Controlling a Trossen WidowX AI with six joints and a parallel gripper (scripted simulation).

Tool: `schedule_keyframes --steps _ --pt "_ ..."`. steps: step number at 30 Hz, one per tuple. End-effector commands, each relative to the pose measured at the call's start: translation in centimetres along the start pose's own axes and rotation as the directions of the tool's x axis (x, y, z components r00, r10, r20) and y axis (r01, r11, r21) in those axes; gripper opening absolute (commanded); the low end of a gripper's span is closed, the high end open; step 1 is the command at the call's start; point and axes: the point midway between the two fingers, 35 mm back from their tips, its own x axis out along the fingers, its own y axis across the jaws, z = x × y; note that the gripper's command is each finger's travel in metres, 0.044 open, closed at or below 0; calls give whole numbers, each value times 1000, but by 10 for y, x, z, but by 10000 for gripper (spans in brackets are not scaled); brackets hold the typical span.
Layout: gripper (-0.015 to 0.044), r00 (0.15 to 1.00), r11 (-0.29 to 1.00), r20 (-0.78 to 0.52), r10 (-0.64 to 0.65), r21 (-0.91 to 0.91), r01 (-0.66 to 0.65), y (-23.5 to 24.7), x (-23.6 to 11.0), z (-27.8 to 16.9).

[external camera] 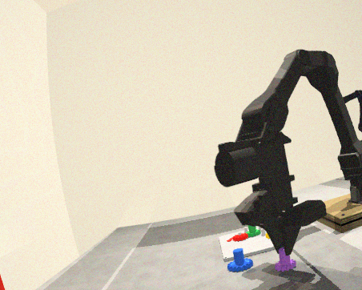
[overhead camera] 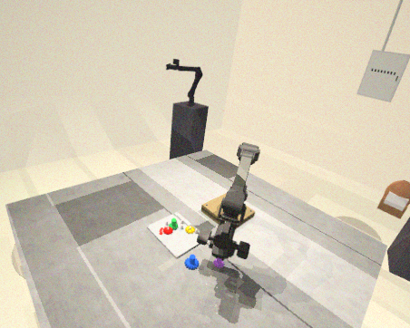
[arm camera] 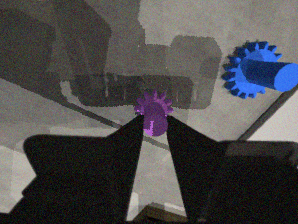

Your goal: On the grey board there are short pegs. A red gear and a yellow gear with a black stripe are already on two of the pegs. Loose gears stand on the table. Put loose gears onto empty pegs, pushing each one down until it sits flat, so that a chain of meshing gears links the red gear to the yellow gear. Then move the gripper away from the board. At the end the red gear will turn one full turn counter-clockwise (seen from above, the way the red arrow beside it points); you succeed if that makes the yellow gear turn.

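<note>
Gripper Closes In On Purple

And here's the gripper, nearly shut, its 2 fingers around the upright stem of the purple gear on the table! The blue gear stands to its left, and the green gear sits on the board, between red and yellow.

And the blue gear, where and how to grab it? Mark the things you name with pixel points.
Probably by the upright post of the blue gear (overhead camera: 192,261) (external camera: 239,260) (arm camera: 262,73), coming straight down: it stands narrow above a wide toothed disc lying flat, leaving both sides of the post free.
</note>
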Motion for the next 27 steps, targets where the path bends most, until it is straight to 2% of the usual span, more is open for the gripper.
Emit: schedule_keyframes --steps 1,5,6,27 --pt "52 1000 1000 -2 0 5 0 0 1 0" --pt "26 1000 1000 -2 0 5 0 0 1 0" --pt "0 1000 1000 -2 0 5 0 0 1 0" --pt "0 1000 1000 -1 0 5 0 2 -42 9"
